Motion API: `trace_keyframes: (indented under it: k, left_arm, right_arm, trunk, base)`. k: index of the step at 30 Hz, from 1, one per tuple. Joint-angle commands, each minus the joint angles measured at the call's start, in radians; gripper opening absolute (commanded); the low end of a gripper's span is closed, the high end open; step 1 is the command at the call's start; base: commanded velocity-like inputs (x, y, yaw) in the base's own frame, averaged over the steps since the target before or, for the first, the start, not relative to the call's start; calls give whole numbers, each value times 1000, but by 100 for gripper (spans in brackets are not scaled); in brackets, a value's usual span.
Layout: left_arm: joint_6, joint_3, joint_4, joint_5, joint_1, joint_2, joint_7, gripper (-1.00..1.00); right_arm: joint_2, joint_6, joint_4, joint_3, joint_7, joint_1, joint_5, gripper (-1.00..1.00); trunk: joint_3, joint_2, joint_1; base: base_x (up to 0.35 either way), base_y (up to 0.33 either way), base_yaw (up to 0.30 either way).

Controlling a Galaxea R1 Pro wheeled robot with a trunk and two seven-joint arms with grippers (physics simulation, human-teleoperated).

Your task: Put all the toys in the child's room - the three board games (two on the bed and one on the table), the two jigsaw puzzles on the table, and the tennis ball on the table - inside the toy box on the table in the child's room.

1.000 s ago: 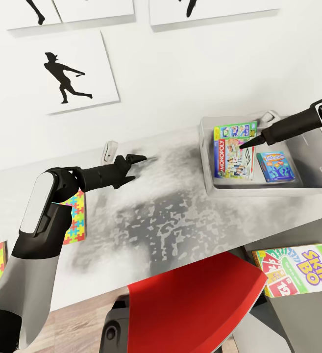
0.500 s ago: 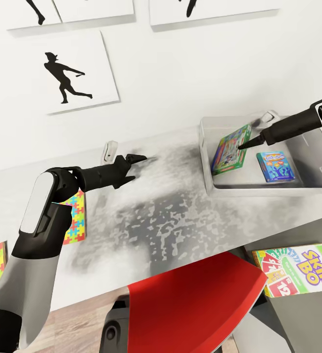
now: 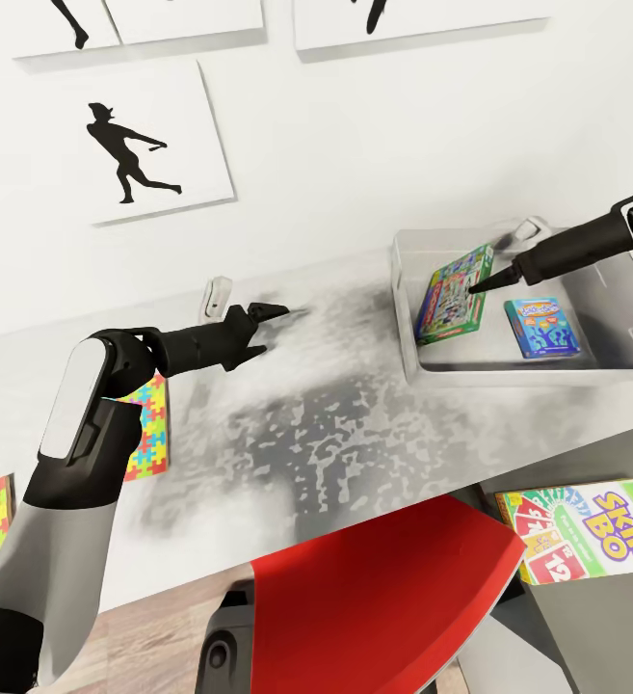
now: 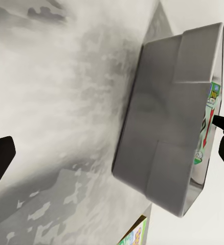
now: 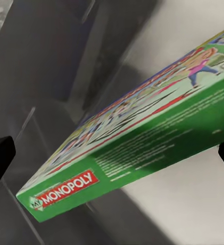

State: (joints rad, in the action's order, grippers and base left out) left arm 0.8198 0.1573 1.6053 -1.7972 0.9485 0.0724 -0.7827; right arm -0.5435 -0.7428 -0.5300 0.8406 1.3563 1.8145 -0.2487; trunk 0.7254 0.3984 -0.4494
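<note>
Two puzzles (image 3: 147, 424) lie at the surface's (image 3: 335, 424) left edge, below silhouette pictures (image 3: 138, 145). Right hand (image 3: 478, 282), fingers spread, touches the tilted Monopoly box (image 3: 451, 299) in the toy box (image 3: 408, 318); left hand (image 3: 273, 310) hovers open.

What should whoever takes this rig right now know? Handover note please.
Left claw: open, above the table, empty.
Right claw: open, at the Monopoly box.
Done: Monopoly box, tilted on edge, and blue game inside the toy box.
Left: Skip-Bo on the grey bed; two jigsaw puzzles on the table by the left arm.
</note>
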Motion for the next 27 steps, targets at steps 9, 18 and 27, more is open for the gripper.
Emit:
trace_keyframes:
  k: [9,18,27]
  left_arm:
    - [-2,1,1,-10,1,0,-10,100]
    - [-2,2,1,-10,1,0,-10,100]
    - [-2,6,1,-10,1,0,-10,100]
  right_arm:
    - [-63,-11,-21,-16,2,9,-6,100]
    - [-131,-11,-28,-78,0,13,-5,100]
    - [-202,-10,-30,-98,1,16,-5,100]
  trunk:
    - [1,2,-1]
    - [1,2,-1]
    - [1,2,-1]
  base:
    - [0,0,0]
    - [0,0,0]
    - [0,0,0]
